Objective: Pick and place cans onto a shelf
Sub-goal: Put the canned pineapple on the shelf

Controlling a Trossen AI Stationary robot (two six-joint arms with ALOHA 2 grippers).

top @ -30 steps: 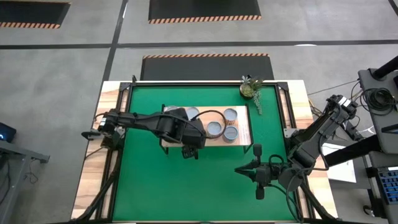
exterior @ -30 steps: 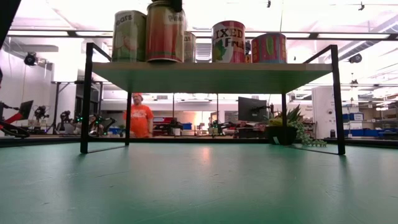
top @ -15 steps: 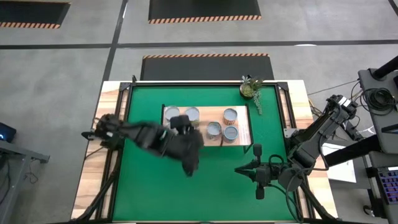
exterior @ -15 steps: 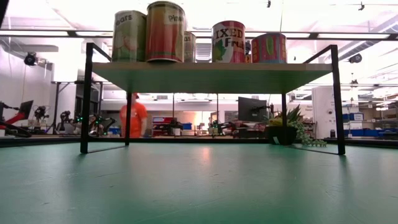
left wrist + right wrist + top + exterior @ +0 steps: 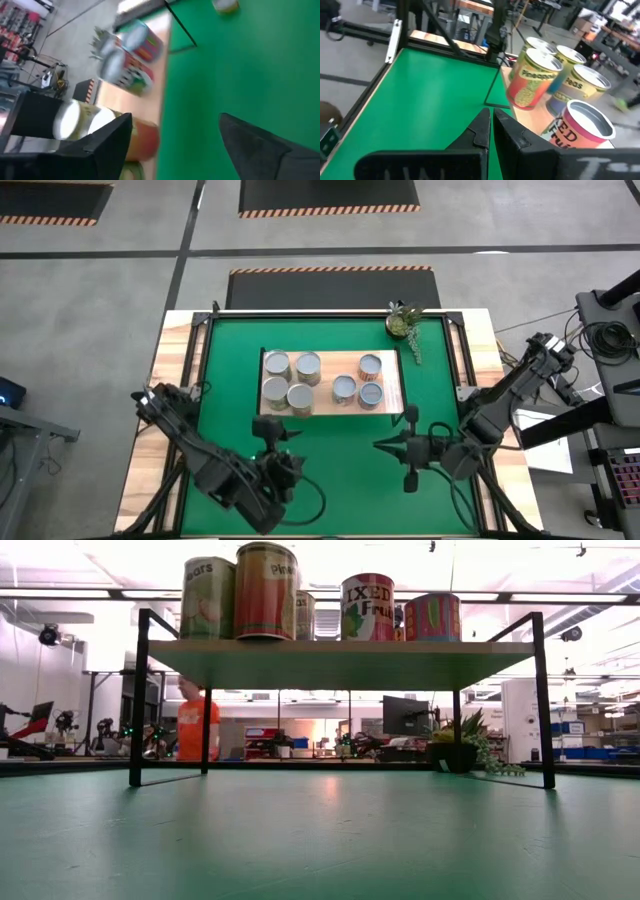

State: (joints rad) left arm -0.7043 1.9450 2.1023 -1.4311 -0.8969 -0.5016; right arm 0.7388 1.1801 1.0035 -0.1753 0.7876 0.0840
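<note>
Several cans [image 5: 299, 397] stand upright on the light wood top of the shelf [image 5: 326, 380], which is in the middle of the green mat; the low view shows the cans [image 5: 265, 590] in a row on the shelf [image 5: 340, 660]. My left gripper [image 5: 272, 432] hovers over the mat between the shelf and the table's near edge. In its wrist view the left gripper [image 5: 175, 120] is open with nothing between the fingers. My right gripper [image 5: 381, 446] is shut and empty over the mat near the shelf's near right corner, and its wrist view [image 5: 491, 115] looks toward the cans [image 5: 532, 80].
A small potted plant [image 5: 402, 323] stands at the mat's far right corner. Bare green mat [image 5: 330, 480] lies between the shelf and the near edge, except for a can toward the right. A person walks in the room behind the table [image 5: 195, 725].
My left gripper has drawn back from over the cans at the shelf's left end. It swung toward the table's near edge and turned as it went. The cans stay upright on the shelf. The person behind has walked left.
</note>
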